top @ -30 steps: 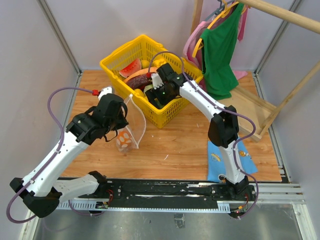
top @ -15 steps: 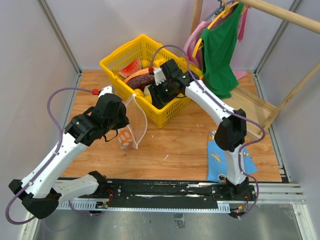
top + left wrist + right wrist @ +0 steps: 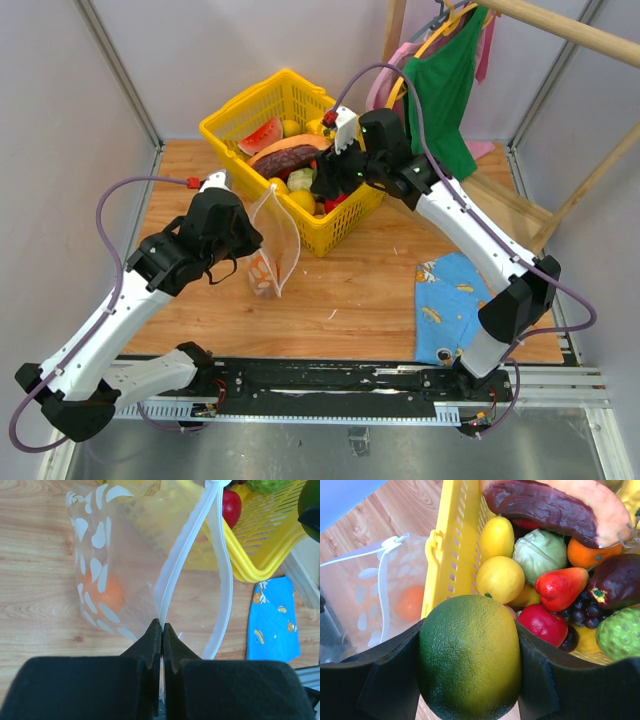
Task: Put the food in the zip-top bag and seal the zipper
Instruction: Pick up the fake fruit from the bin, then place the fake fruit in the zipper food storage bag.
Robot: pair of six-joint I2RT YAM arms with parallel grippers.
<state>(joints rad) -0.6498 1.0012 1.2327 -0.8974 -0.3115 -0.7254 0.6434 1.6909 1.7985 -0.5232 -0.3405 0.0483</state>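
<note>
Mid-loading: right gripper (image 3: pixel 469 672) clamps a green fruit (image 3: pixel 469 640) over the basket (image 3: pixel 451 545), next likely bound lower-left for the zip-top bag (image 3: pixel 100 580), zipper (image 3: pixel 184 552) pinched in left gripper (image 3: pixel 161 628) jaws.

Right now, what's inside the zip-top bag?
One orange fruit, low in the zip-top bag, seen through its clear wall. Nothing else shows; the left gripper, shut on the zipper, covers the near corner.

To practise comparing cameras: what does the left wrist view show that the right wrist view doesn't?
Left wrist only: the left gripper shut on the zipper, and a blue cloth. Right wrist only: a cabbage and an eggplant. Both: the right gripper clamping a green fruit, the dotted bag with an orange fruit inside, and the yellow basket.
</note>
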